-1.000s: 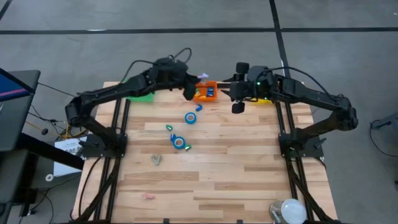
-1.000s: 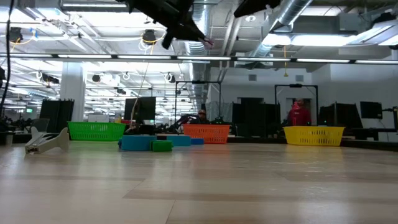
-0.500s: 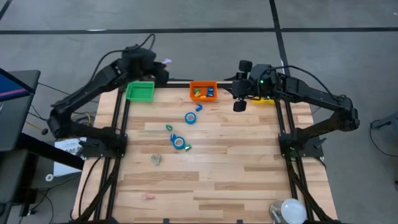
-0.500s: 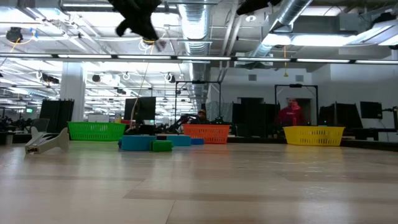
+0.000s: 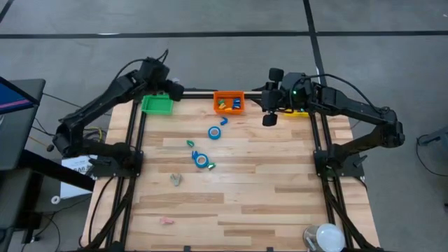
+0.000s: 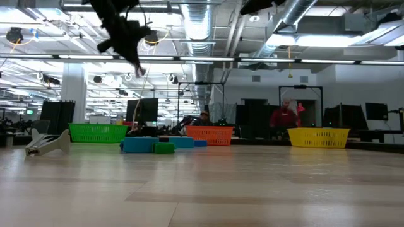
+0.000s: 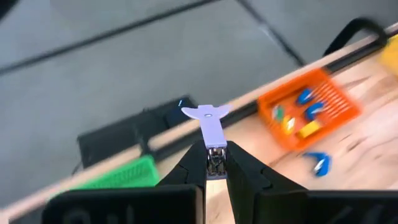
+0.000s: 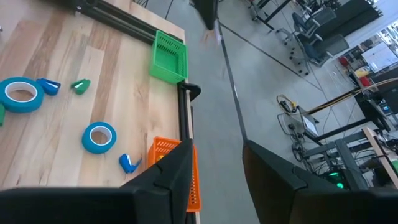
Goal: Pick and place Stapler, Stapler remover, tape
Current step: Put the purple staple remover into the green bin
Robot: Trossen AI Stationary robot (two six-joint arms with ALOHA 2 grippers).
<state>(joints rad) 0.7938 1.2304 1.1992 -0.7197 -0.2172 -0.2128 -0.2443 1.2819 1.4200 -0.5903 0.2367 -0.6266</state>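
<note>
Wooden worktop (image 5: 266, 189) carries three bins along its far edge: green bin (image 5: 157, 104) at the far left corner, orange bin (image 5: 229, 102) mid-edge, yellow bin (image 6: 318, 137) toward the far right corner, mostly hidden under the right arm in the high view. Orange bin holds several small blue, yellow and green pieces. Left gripper (image 7: 214, 163) is raised above the far left corner, just beside the green bin; its fingers (image 7: 189, 167) are clamped tight on a pale lilac staple remover (image 7: 208, 122), whose winged end sticks out past the tips. Right gripper (image 8: 217, 163) hangs above the far edge between orange and yellow bins, fingers parted partway, nothing between them. Tape: one blue tape roll (image 5: 214, 132) lies on the worktop just in front of the orange bin, a second tape roll (image 5: 201, 159) nearer the middle. Small blue piece (image 5: 224, 120) sits between the first roll and the orange bin; small green piece (image 5: 190, 143) lies near the second roll. A pale grey staple remover (image 5: 176, 180) rests well apart toward the left front. A small pinkish item (image 5: 166, 220) lies near the front left edge; too small to identify.
</note>
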